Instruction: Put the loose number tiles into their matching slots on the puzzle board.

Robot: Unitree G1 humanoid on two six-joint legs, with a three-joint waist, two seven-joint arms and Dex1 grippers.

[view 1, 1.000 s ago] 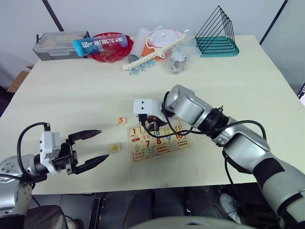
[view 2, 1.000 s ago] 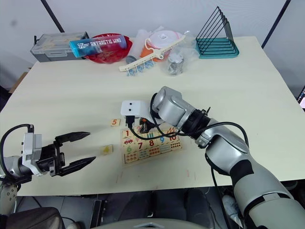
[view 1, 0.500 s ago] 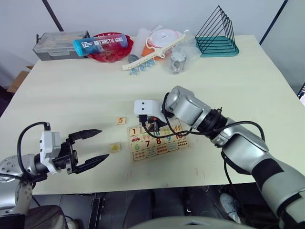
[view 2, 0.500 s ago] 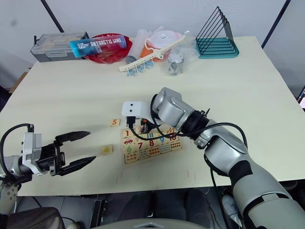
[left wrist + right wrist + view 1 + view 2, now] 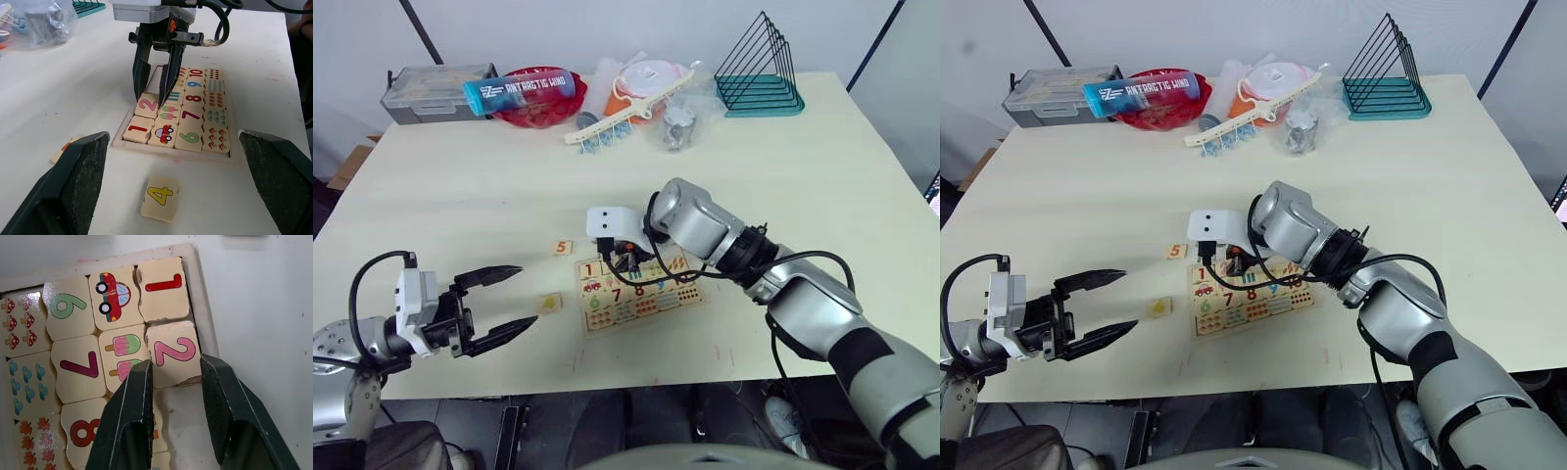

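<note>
The puzzle board [image 5: 677,293] lies near the table's front middle. Tile 1 [image 5: 163,288] sits in the first slot of the row. My right gripper [image 5: 176,364] reaches down over that row and is shut on tile 2 [image 5: 173,352], which rests slightly askew in the second slot. The slot [image 5: 178,399] beside it is bare. Loose tile 5 [image 5: 563,248] lies on the table left of the board, and loose tile 4 [image 5: 549,304] lies nearer the front edge. My left gripper [image 5: 524,296] hovers open just left of tile 4, holding nothing.
Clutter lines the table's far edge: a grey box [image 5: 435,90], a red bowl [image 5: 524,113] with a blue bottle [image 5: 519,88] on it, a plastic bag [image 5: 683,122] and a black wire rack [image 5: 759,69].
</note>
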